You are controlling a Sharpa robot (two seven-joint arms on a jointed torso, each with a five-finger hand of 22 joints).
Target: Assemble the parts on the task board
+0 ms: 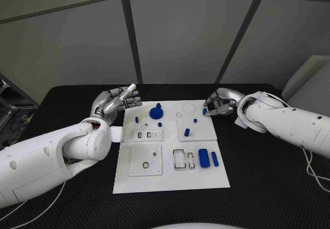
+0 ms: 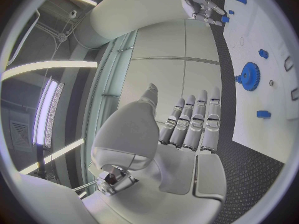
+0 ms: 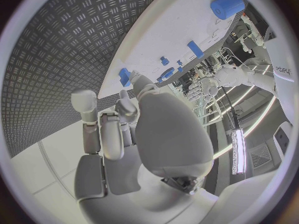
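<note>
Head view: white task board (image 1: 172, 157) flat at mid table (image 1: 268, 191), nine blue parts lying on it or standing in it. Left hand (image 1: 118, 102) just off board's far left corner, palm sideways, thumb up, fingers spread, holding nothing, touching nothing. Right hand (image 1: 220, 102) over board's far right edge, fingertips at small blue piece (image 1: 205, 111) standing on board, not yet pinching it; hard to tell whether touching it yet. Risks, judged from here: thin fingertip pinch to come, so piece likely to twist or slip out if pressed down off-axis; tilted piece likely to jam at its hole's rim instead of seating; board apparently unclamped and left hand not bracing it, so a sideways push may slide it and roll the loose parts; knuckles close to standing pegs near board's far right, so easy to knock one over on lowering. Counts, all on board: one gear (image 1: 157, 113) near far edge, left of middle, separate small part beside its far rim; one thick cylinder (image 1: 203, 156) lying toward near right; one slim rod (image 1: 215, 159) just beside it, nearer right edge; four small pegs (image 1: 187, 132) scattered across far half, too small to tell whether seated or loose; plus the one piece about to be grasped. Two hands, one board.
</note>
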